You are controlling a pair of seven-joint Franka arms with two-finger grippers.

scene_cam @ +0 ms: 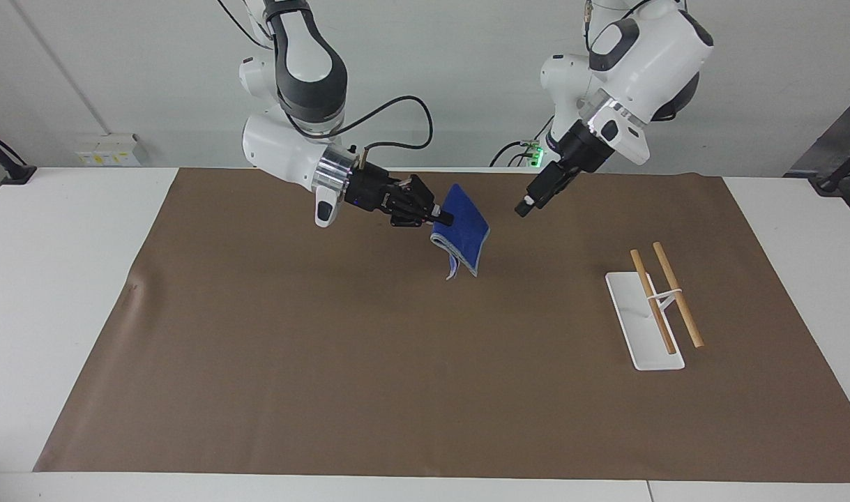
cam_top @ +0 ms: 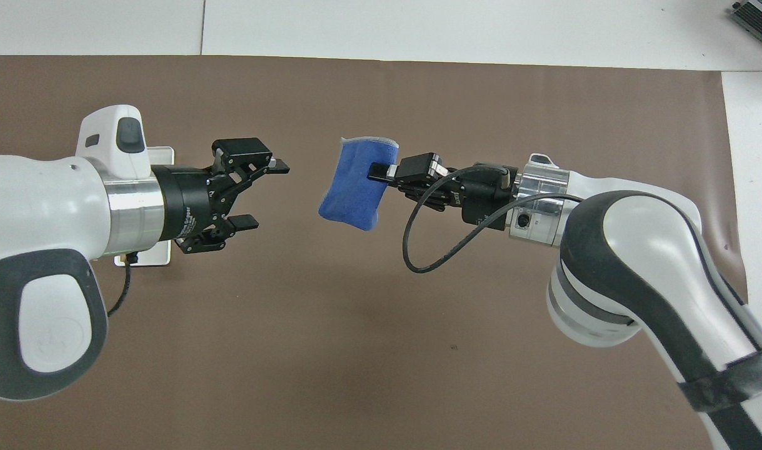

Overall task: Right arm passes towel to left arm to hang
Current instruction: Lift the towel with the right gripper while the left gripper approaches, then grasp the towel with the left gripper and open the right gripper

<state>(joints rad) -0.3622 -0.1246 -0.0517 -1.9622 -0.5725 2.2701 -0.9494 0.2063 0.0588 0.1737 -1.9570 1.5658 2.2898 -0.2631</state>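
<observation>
My right gripper [scene_cam: 444, 217] [cam_top: 375, 172] is shut on one edge of the blue towel [scene_cam: 464, 231] [cam_top: 354, 185] and holds it up in the air over the middle of the brown mat [scene_cam: 369, 362]; the folded towel hangs down from the grip. My left gripper [scene_cam: 526, 206] [cam_top: 263, 194] is open and empty, raised over the mat, pointing at the towel with a gap of less than half a gripper's length between them.
A white rack base [scene_cam: 643, 322] with two wooden rods [scene_cam: 677, 304] stands on the mat toward the left arm's end of the table. In the overhead view my left arm covers most of the rack [cam_top: 162, 152].
</observation>
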